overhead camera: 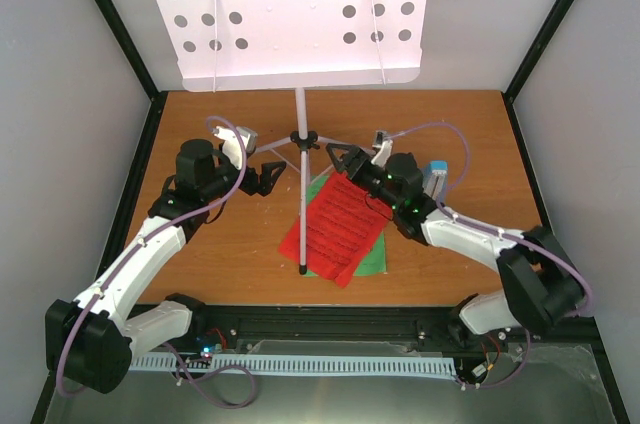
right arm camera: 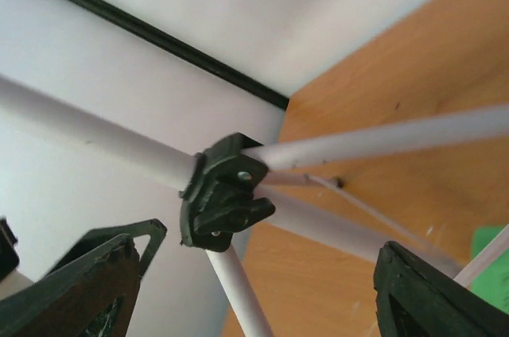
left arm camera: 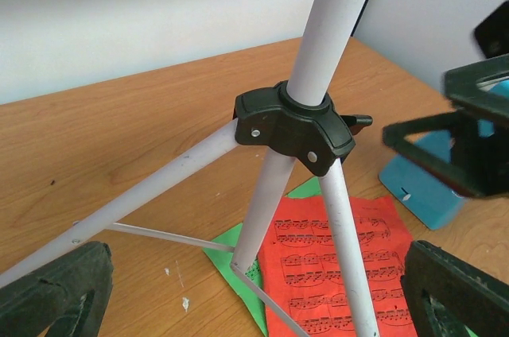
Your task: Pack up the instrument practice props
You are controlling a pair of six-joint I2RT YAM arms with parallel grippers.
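The white hole-punched music stand [overhead camera: 290,9] stands at the back on a thin pole, with a black hub [overhead camera: 303,136] and white tripod legs. A red music sheet [overhead camera: 338,219] lies on a green sheet [overhead camera: 368,262] under the front leg. The blue metronome [overhead camera: 436,176] sits behind my right arm. My left gripper [overhead camera: 274,179] is open, left of the hub and apart from it. My right gripper [overhead camera: 339,158] is open, right of the hub. In the left wrist view the hub [left arm camera: 294,124], red sheet [left arm camera: 338,261] and metronome [left arm camera: 421,190] show. The right wrist view shows the hub [right arm camera: 223,194].
The wooden table [overhead camera: 200,254] is boxed by white walls and black frame posts [overhead camera: 110,14]. The stand's front leg [overhead camera: 303,214] runs down over the sheets toward the near edge. A cable tray [overhead camera: 300,364] lies in front of the arm bases.
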